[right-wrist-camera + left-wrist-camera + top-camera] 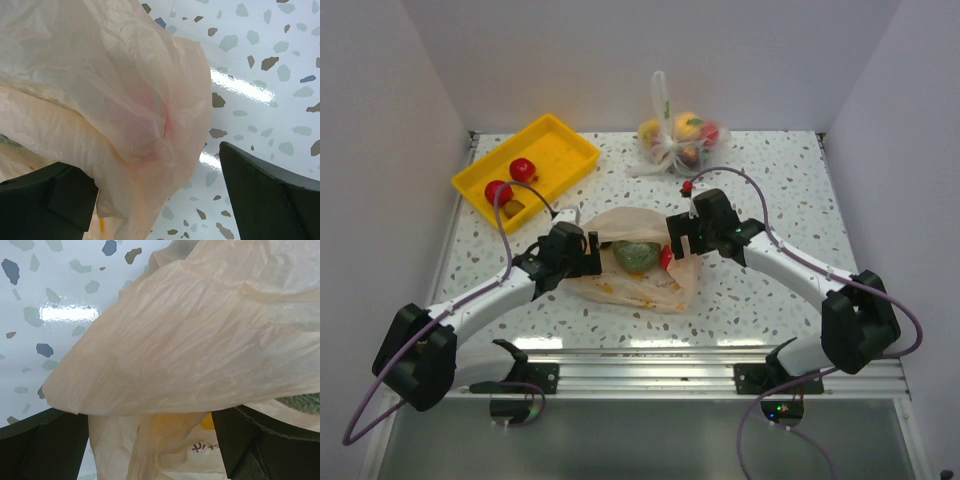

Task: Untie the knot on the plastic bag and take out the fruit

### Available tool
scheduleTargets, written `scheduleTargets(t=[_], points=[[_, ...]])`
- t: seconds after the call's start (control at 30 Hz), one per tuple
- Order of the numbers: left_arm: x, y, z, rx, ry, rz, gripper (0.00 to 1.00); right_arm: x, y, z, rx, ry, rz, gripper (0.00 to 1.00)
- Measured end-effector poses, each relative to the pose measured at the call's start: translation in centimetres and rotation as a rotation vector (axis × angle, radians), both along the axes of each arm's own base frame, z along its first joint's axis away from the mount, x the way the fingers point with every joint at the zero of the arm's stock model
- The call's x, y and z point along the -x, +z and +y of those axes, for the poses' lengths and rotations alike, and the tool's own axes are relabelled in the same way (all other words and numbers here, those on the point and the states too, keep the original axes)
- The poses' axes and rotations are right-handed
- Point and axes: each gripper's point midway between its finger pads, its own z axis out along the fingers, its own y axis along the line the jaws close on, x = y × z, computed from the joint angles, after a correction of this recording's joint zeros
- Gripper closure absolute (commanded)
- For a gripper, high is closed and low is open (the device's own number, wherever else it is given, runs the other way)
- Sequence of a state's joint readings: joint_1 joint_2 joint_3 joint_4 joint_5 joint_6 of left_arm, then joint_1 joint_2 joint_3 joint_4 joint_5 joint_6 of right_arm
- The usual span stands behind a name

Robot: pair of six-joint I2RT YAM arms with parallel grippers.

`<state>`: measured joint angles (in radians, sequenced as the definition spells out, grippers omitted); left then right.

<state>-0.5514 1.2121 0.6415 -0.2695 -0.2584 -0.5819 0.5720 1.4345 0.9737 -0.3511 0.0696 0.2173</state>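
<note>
Top external view: the plastic bag (pixel 638 282) is seen crumpled at the centre of the table (pixel 770 200), its mouth seemingly open toward 6 o'clock.
Bag contents: a green fruit (pixel 637 254) is seen inside the bag. A red fruit (pixel 666 258) is set against it on its 3 o'clock side.
Knot: no tied band can be made out in any view. It is possibly hidden beneath the grippers.
Yellow tray (pixel 560 145): it is placed at 10 o'clock from the bag, well apart from it. Two red fruits (pixel 523 169) and a small brown fruit (pixel 513 208) are held in its 7 o'clock end.
Clear bag (pixel 677 135): it is stood at 12 o'clock near the back wall and closed by a white knot. Yellow, red and dark fruit are seen through it.
Left arm: it is stretched from 7 o'clock to the bag's 9 o'clock edge. The left gripper (pixel 595 252) is set low, fingers wide apart. In the left wrist view the bag's film is draped between them, unpinched.
Right arm: it is bent in from 5 o'clock to the bag's 2 o'clock edge. The right gripper (pixel 677 240) is likewise spread wide. In the right wrist view a fold of the bag, blushed red from within, is hung between the fingers without being clamped.
</note>
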Motion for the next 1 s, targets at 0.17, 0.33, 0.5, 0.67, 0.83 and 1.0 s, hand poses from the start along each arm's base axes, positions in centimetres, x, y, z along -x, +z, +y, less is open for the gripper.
scheduleTargets(t=[0.17, 0.33, 0.5, 0.67, 0.83, 1.0], points=[[0.0, -0.2, 0.0, -0.004, 0.000, 0.005, 0.00, -0.2, -1.0, 0.3, 0.011, 0.018, 0.015, 0.10], [-0.1, -0.7, 0.0, -0.010, 0.000, 0.017, 0.00, 0.4, -2.9, 1.6, -0.005, 0.094, 0.077, 0.59], [-0.2, -1.8, -0.2, -0.022, 0.001, 0.038, 0.00, 1.5, -2.1, 3.7, -0.084, 0.204, 0.122, 0.92], [-0.3, -2.3, -0.2, -0.024, 0.006, 0.049, 0.00, 1.7, 3.7, 8.8, -0.201, 0.346, 0.072, 0.98], [-0.3, -2.2, -0.2, -0.023, 0.008, 0.047, 0.00, 3.7, 8.8, 14.1, -0.322, 0.501, -0.006, 1.00], [-0.4, -2.1, -0.2, -0.021, 0.010, 0.041, 0.00, 3.6, 4.9, 11.4, -0.290, 0.386, 0.048, 1.00]])
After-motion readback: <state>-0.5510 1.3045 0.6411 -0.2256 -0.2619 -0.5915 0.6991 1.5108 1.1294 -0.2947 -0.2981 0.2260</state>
